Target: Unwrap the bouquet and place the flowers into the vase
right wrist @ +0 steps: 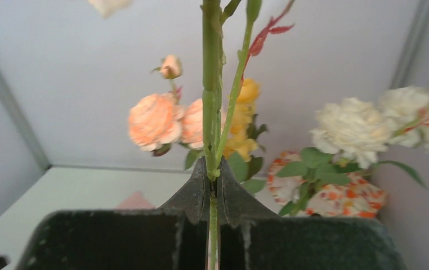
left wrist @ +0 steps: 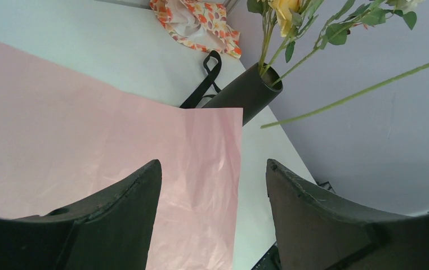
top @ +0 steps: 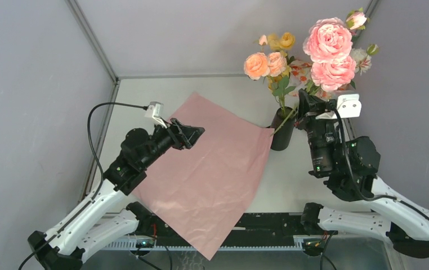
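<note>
Black vase (top: pixel 282 132) part-filled, one more stem gripped beside it.
Nearest, pink paper sheet (top: pixel 206 169) spread flat on the table (top: pixel 144 95), with left gripper (left wrist: pixel 212 169) poised above it, jaws apart and empty. Further on, right gripper (right wrist: pixel 212 180) clamped tight on a green stem (right wrist: pixel 212 84), big pink roses (top: pixel 329 53) above. Just left of it, the vase standing at the sheet's far corner, holding peach and yellow roses (top: pixel 268 62) on thin stems. Beyond, black ribbon (left wrist: pixel 206 79) and orange-and-white cloth bundle (left wrist: pixel 195 22) near the back wall.
</note>
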{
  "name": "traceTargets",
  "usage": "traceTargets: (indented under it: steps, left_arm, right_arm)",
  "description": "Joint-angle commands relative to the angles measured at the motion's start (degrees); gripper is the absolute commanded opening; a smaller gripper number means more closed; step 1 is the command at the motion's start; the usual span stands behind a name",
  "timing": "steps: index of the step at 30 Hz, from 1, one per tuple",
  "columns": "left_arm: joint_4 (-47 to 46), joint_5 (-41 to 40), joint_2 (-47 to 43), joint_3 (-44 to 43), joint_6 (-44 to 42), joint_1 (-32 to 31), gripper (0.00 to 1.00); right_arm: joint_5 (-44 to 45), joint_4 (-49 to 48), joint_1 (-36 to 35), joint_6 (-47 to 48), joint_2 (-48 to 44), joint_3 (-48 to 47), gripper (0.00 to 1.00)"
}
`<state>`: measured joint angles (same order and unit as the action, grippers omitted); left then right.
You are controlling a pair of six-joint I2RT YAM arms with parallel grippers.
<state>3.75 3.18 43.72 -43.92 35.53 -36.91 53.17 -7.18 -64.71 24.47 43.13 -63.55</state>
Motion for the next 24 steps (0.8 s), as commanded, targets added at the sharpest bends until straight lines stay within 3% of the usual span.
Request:
traceTargets:
  steps: [1, 12, 24]
  left_arm:
    - [-2.66, -0.53, 0.50, -2.93, -0.75, -0.32, 0.73]
    - [-2.87, -1.04, 1.46, -1.90, -0.90, -0.35, 0.73]
    - [-3.12, -1.60, 1.56, -0.99, -0.60, -0.28, 0.72]
  right_arm:
    - [2.91, -7.21, 5.02, 7.99, 1.52, -2.22, 0.00]
    - [-2.34, -7.38, 17.80, 4.07, 3.22, -4.77, 0.00]
    - [-5.79, -5.33, 18.94, 1.36, 4.81, -8.44, 0.00]
